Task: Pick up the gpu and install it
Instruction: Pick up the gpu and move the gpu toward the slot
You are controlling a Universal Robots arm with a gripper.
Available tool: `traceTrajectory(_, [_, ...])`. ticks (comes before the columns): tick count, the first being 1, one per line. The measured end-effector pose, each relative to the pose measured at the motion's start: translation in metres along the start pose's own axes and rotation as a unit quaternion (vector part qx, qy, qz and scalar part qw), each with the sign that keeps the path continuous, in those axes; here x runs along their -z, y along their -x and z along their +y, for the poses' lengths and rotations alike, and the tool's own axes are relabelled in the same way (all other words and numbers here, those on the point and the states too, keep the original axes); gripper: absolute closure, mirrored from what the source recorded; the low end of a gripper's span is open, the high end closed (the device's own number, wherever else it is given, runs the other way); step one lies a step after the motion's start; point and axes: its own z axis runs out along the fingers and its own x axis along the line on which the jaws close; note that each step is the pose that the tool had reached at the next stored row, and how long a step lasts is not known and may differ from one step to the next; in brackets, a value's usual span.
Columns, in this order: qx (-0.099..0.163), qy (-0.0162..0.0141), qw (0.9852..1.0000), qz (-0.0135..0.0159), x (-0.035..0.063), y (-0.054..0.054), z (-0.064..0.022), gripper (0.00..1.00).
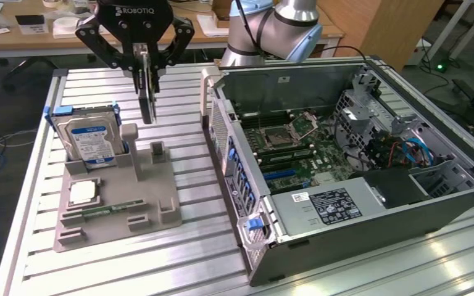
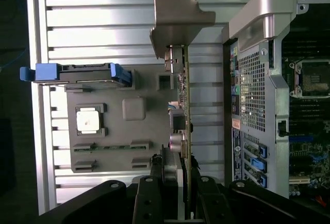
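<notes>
Showing the tool (image 1: 142, 61) clenched on the upper edge of the graphics card (image 1: 147, 98), which hangs upright and edge-on above the gray holder (image 1: 113, 231) on the tabletop (image 1: 179, 265), between the hard drive (image 1: 93, 139) and the open computer case (image 1: 320, 246). The card's lower end appears to be clear of the holder, though the exterior view does not settle this. Judged by its build, the card is light, thin and stiff, but fragile. Its faces carry small parts that a pinch or knock could damage, so the bare board edge or the metal bracket (image 2: 178, 20) at one end is the safer place to hold. A narrow grip on one edge may let the card swing or slip if it meets resistance. In the wrist view the card (image 2: 184, 95) runs as a thin line from the tool (image 2: 178, 188) to the bracket, so neither face can be read. Its row of contacts is not made out. The finger pads are hidden where they meet the board. The slot on the motherboard (image 1: 303, 148) that would take the card is hard to pick out.
</notes>
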Motion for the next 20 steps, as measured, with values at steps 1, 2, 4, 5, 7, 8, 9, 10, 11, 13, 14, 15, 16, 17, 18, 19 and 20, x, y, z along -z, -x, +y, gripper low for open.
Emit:
traceTrajectory(1, [0.000,0.0000,1.0000,0.0000,0.0000,0.000,0.0000,0.71])
traceTrajectory(2, [0.000,0.0000,1.0000,0.0000,0.0000,0.000,0.0000,0.71])
traceTrajectory(4, [0.000,0.0000,1.0000,0.0000,0.0000,0.002,0.0001,0.71])
traceTrajectory(5, [0.000,0.0000,1.0000,0.0000,0.0000,0.003,0.0001,0.71])
traceTrajectory(7, [0.000,0.0000,1.0000,0.0000,0.0000,0.005,0.0003,0.71])
traceTrajectory(8, [0.000,0.0000,1.0000,0.0000,-0.0001,0.006,0.0003,0.71])
traceTrajectory(9, [0.000,0.0000,1.0000,0.0000,-0.0001,0.008,0.0004,0.71])
traceTrajectory(10, [0.000,0.0000,1.0000,0.0000,-0.0001,0.009,0.0005,0.71])
traceTrajectory(11, [0.000,0.0000,1.0000,0.0000,-0.0001,0.011,0.0005,0.71])
traceTrajectory(13, [0.000,0.0000,1.0000,0.0000,-0.0001,0.014,0.0007,0.71])
traceTrajectory(14, [0.000,0.0000,1.0000,0.0000,-0.0001,0.016,0.0007,0.71])
traceTrajectory(15, [0.000,0.0000,1.0000,0.0000,-0.0002,0.017,0.0008,0.71])
traceTrajectory(16, [0.000,0.0000,1.0000,0.0000,-0.0002,0.019,0.0009,0.71])
traceTrajectory(17, [0.000,0.0000,1.0000,0.0000,-0.0002,0.021,0.0010,0.71])
traceTrajectory(18, [0.000,0.0000,1.0000,0.0000,-0.0002,0.022,0.0011,0.71])
traceTrajectory(19, [0.000,0.0000,1.0000,0.0000,-0.0002,0.024,0.0011,0.71])
traceTrajectory(20, [0.000,0.0000,1.0000,0.0000,-0.0002,0.026,0.0012,0.71])
